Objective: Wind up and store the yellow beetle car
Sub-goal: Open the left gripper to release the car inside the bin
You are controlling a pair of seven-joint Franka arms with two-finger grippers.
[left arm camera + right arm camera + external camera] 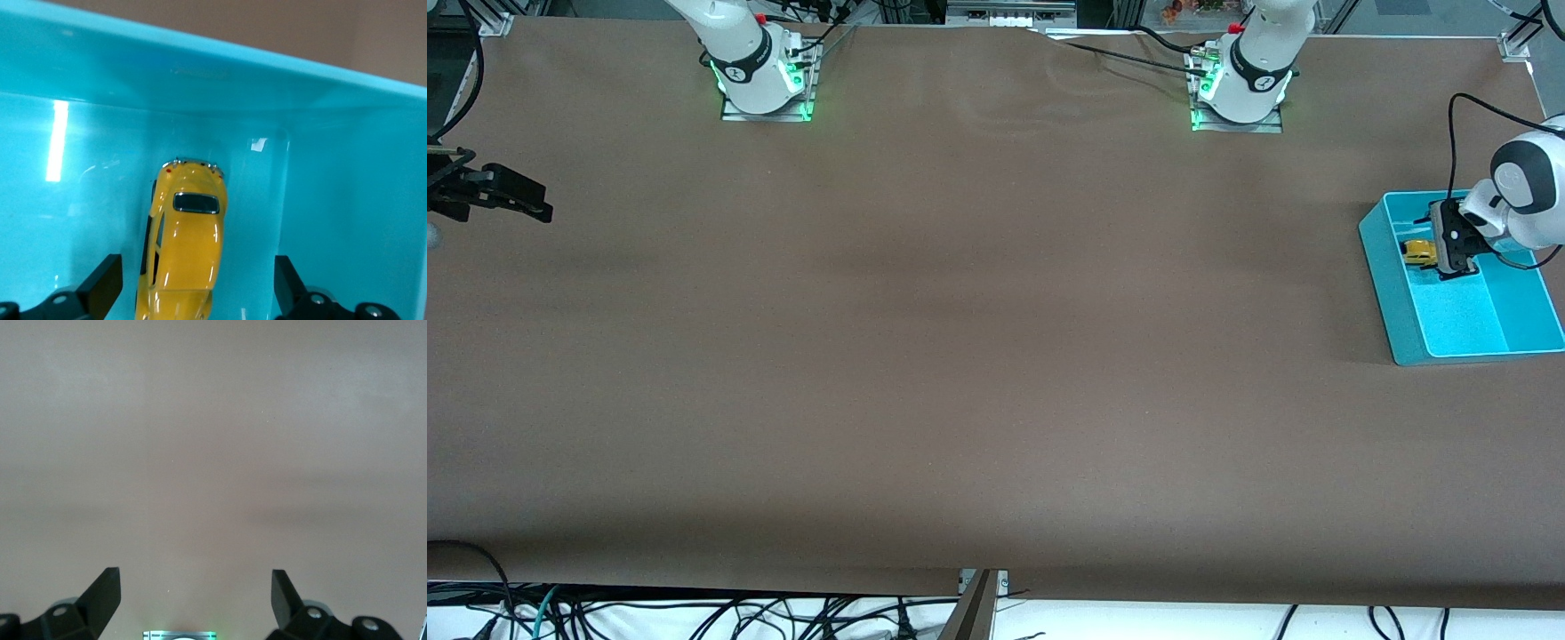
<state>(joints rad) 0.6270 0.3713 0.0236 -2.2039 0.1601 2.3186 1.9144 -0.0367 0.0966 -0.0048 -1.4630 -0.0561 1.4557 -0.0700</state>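
Left gripper (pixel 1440 258) hung low inside the single turquoise bin (pixel 1396 293) at the left arm's end of the table, its fingers (pixel 103 283) spread wide with gaps on both sides of the one yellow beetle car (pixel 181 243). That car sat on the bin floor, its long axis running between the fingers toward the bin wall. Right gripper (pixel 534 209) waited over the table's right-arm end, fingers apart and empty.

Bright yellow beetle car (pixel 181 247) with dark windows, plain turquoise bin (pixel 1476 342), brown table (pixel 960 338), black gripper fingers (pixel 103 283)
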